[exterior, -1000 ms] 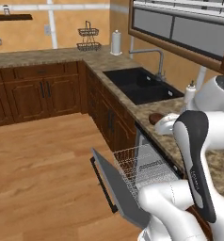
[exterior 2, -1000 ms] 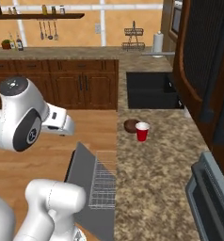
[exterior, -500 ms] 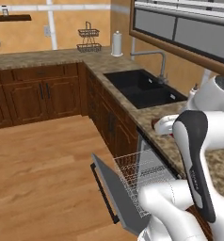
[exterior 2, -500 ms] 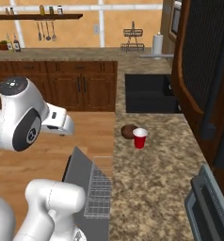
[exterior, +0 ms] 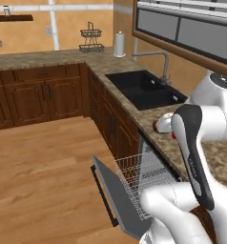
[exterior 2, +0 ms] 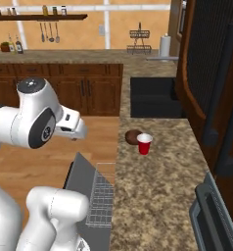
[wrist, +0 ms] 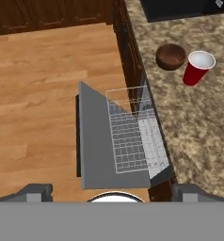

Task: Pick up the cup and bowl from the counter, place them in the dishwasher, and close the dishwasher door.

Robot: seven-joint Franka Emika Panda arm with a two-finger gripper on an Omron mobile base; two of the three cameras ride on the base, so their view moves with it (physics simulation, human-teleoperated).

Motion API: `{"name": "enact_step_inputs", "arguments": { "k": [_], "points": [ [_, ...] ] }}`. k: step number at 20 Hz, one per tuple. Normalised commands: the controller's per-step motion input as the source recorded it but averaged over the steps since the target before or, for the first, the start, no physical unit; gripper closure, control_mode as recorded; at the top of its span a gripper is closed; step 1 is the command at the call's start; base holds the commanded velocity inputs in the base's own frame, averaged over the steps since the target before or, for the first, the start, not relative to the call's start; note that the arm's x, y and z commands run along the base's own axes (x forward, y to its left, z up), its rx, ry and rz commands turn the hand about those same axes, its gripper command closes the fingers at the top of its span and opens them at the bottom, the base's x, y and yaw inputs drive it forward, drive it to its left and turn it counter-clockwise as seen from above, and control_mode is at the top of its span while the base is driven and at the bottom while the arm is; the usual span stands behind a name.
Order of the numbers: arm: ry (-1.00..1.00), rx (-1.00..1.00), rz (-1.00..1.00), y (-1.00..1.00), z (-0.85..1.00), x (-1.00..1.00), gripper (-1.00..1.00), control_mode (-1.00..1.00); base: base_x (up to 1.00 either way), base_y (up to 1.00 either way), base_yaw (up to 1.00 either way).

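The red cup [wrist: 197, 67] stands upright on the granite counter [wrist: 198, 127], with the dark brown bowl [wrist: 171, 56] just beside it, toward the sink. Both also show in the right base view, the cup [exterior 2: 144, 143] and the bowl [exterior 2: 133, 137] close to the counter's edge. The dishwasher door [wrist: 100, 146] hangs open over the floor, and the white wire rack [wrist: 130, 136] is pulled out above it. My gripper [wrist: 113, 193] is open and holds nothing. It hovers high over the door's outer end, well short of the cup and bowl. In the left base view my arm hides most of the cup.
A black sink [exterior 2: 152, 98] lies beyond the bowl. The grey toaster oven [exterior 2: 214, 215] sits on the near right of the counter under dark upper cabinets [exterior 2: 206, 73]. Wood floor [wrist: 34, 84] spreads left of the open door. A paper towel roll [exterior: 119, 44] stands in the far corner.
The whole picture has shifted a little, so the base has moved. The cup and bowl stay put on the counter, the door stays down, and the jaws stay open.
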Motion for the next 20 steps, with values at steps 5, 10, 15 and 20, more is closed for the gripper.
{"name": "enact_step_inputs", "arguments": {
  "k": [5,10,15,20],
  "points": [
    [0.31,-0.17,-0.01,0.24,-0.43,0.84,-1.0,-1.0,0.0,0.0,0.0],
    [0.11,-0.14,0.02,0.0,-0.56,0.87,-1.0,-1.0,0.0,0.0,0.0],
    [0.13,0.0,0.1,-0.72,-0.37,0.88,-1.0,-1.0,0.0,0.0,0.0],
    [0.0,0.0,0.05,-0.27,-0.25,0.63,-1.0,-1.0,0.0,0.0,0.0]
  ]
}}
